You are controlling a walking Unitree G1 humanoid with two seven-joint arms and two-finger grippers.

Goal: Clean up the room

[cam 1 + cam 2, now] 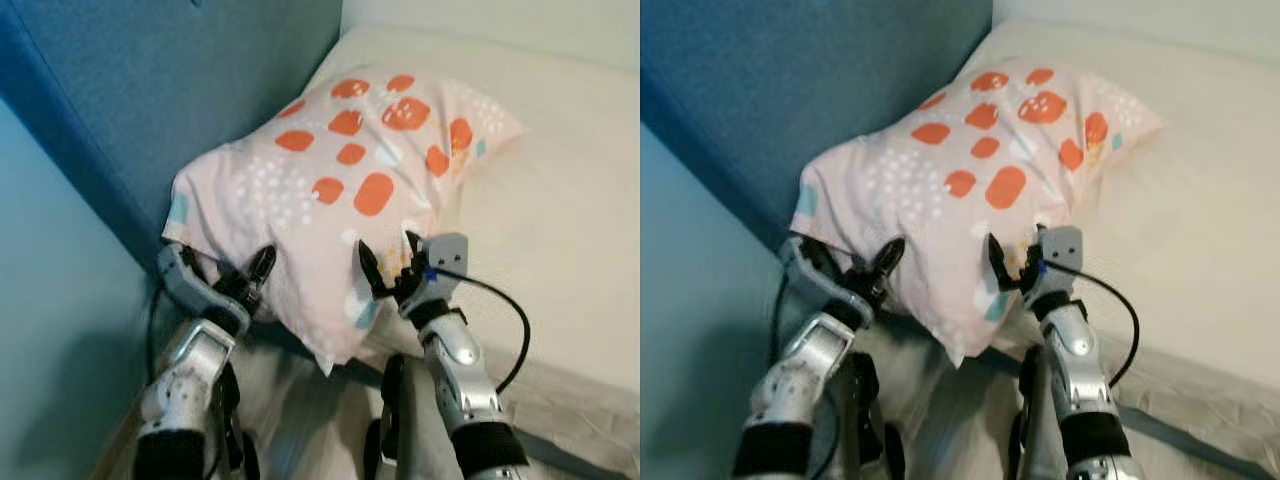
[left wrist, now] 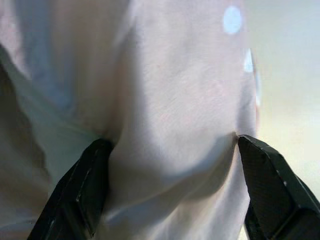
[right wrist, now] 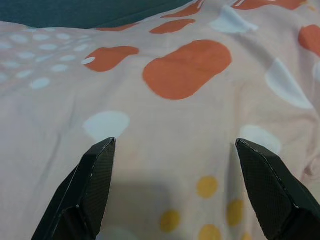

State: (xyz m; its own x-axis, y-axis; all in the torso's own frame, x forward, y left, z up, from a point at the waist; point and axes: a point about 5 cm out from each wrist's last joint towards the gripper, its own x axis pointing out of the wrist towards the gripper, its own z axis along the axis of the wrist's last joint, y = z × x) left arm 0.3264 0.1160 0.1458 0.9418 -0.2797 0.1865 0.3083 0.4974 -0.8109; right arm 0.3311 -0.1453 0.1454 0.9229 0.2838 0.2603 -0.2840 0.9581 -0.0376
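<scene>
A pale pink pillow (image 1: pixel 340 170) with orange blobs and white dots lies at the head corner of a cream bed (image 1: pixel 565 190), its near end hanging past the mattress edge. My left gripper (image 1: pixel 225 268) is open at the pillow's near left corner. In the left wrist view the pillow fabric (image 2: pixel 170 100) bulges between the spread fingers (image 2: pixel 82 190). My right gripper (image 1: pixel 390 257) is open against the pillow's near right side. The right wrist view has the patterned cover (image 3: pixel 185 70) just beyond its fingertips (image 3: pixel 97 170).
A dark blue padded headboard (image 1: pixel 200 80) rises behind the pillow on the left, and a teal wall (image 1: pixel 50 300) lies beside it. A black cable (image 1: pixel 518 330) loops off my right wrist. The mattress (image 1: pixel 1200 230) stretches bare to the right.
</scene>
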